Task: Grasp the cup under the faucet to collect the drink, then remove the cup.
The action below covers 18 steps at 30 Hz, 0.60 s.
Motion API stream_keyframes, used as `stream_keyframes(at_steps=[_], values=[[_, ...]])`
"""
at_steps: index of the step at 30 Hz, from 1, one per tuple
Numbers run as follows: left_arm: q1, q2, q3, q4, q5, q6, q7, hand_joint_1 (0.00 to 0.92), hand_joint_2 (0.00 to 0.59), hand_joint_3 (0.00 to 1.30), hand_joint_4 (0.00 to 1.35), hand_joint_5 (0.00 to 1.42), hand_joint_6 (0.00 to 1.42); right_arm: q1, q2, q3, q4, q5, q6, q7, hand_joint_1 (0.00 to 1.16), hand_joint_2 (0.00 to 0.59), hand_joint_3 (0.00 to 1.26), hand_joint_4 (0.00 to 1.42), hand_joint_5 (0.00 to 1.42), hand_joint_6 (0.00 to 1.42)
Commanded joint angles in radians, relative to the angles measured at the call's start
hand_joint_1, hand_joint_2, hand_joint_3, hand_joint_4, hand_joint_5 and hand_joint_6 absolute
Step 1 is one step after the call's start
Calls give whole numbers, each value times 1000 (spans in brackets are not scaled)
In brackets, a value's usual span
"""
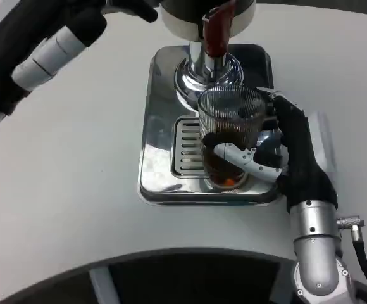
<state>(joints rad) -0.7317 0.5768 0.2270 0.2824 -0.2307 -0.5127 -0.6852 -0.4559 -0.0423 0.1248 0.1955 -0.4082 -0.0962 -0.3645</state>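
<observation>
Two hands in view. Right hand [291, 158] wraps the cup [230, 136] from the right: white-and-black fingers [243, 158] curl across its front lower wall, black palm against its right side. Cup held upright. Cup is ribbed clear glass, dark drink filling roughly the lower half, an orange spot visible near the base. It sits over the slotted grate [186, 149] of the chrome drip tray [155, 183], just in front of the faucet [216, 28], which has a dark red handle. Chrome collar [193, 76] of the dispenser stands just behind the cup. Right forearm [316, 253] rises from the lower right edge. Left hand [130, 7] is at the top edge beside the dispenser body; cannot tell how its fingers lie. Left forearm [38, 54] crosses the upper left corner above the white worktop [63, 190].
</observation>
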Motion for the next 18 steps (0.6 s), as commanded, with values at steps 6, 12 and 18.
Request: stream_keyframes(at_steps=[6, 12, 18], values=[[133, 27, 50, -101, -11, 39, 44, 0, 127, 241, 333, 414, 336, 64, 0, -6, -67, -5, -60, -30, 882, 179, 701, 855, 1051, 1025], [216, 28, 71, -161, -13, 62, 64, 0, 128, 245, 333, 414, 338, 84, 2, -4, -99, -7, -61, -29, 883, 176, 715, 876, 1069, 1060], [348, 24, 93, -234, -4, 78, 80, 0, 128, 252, 333, 414, 339, 120, 6, -1, -147, -15, -62, -32, 890, 167, 738, 882, 1091, 1087]])
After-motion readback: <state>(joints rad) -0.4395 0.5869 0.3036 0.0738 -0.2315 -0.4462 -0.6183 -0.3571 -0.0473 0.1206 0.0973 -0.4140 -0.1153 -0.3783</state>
